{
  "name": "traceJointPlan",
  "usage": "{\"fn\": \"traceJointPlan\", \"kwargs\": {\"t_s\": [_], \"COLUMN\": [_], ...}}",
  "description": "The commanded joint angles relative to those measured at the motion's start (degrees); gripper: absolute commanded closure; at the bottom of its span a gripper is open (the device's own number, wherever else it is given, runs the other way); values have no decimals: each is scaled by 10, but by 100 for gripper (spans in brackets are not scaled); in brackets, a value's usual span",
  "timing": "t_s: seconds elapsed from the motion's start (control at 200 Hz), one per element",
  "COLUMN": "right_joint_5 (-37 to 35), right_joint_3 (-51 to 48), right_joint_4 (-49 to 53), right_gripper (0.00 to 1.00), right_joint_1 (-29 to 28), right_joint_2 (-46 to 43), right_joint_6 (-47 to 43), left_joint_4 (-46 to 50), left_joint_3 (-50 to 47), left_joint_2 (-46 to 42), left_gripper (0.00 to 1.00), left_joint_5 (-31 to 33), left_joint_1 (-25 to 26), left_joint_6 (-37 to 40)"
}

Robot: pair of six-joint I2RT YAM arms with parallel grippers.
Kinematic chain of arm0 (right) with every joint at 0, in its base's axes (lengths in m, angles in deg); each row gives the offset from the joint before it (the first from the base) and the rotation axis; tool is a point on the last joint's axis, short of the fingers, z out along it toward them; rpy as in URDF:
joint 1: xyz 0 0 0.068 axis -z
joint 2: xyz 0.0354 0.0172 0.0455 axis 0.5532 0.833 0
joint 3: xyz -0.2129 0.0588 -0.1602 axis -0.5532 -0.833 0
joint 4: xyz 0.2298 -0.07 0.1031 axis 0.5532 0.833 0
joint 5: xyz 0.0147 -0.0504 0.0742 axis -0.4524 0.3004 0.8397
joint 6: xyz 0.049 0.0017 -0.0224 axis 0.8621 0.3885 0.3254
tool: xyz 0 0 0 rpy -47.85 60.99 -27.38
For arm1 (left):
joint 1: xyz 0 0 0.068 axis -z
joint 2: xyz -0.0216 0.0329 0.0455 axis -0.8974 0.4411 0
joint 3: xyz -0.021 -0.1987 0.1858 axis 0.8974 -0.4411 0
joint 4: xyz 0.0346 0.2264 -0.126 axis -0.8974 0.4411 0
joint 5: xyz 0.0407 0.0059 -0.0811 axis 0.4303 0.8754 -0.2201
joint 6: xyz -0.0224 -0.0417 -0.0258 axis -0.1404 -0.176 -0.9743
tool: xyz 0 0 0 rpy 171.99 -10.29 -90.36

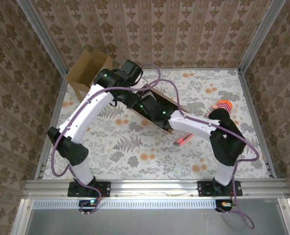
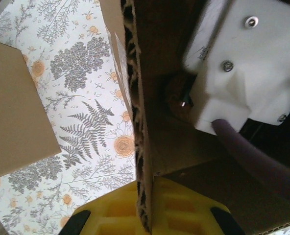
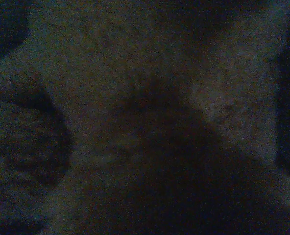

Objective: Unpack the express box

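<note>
My left gripper [image 2: 147,216] clenches a corrugated wall of the open brown cardboard box [image 2: 167,147], far centre on the floral table [image 1: 135,152]. My right gripper [image 1: 147,105] is closed deep inside the box; I cannot tell if it grips anything.

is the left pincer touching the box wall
Touching: the left wrist view shows the edge of the box wall clamped inside the shut left pincer.

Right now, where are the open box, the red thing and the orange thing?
open box [image 1: 90,67], top view, its inner wall.
red thing [image 1: 183,141], top view, its middle.
orange thing [image 1: 225,104], top view, its top.
</note>
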Motion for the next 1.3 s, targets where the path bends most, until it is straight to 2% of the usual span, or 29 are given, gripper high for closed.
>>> {"fn": "traceJointPlan", "kwargs": {"t_s": [0.0, 0.325, 0.75, 1.3], "right_joint_5": [43, 115, 171, 214], "right_joint_3": [-23, -71, -137, -268], "right_joint_4": [-10, -42, -102, -331], "right_gripper": [100, 100, 100, 100], "right_joint_1": [11, 7, 7, 10], "right_joint_2": [-46, -153, -266, -382], "right_joint_6": [11, 6, 6, 41], "left_joint_4": [41, 58, 59, 58], "left_joint_3": [15, 21, 14, -6], "left_joint_2": [-1, 19, 33, 38], "left_gripper": [100, 100, 100, 100], "left_joint_5": [-16, -10, -19, -33], "left_joint_1": [4, -25, -70, -112], "left_joint_6": [-21, -61, -91, -123]}}
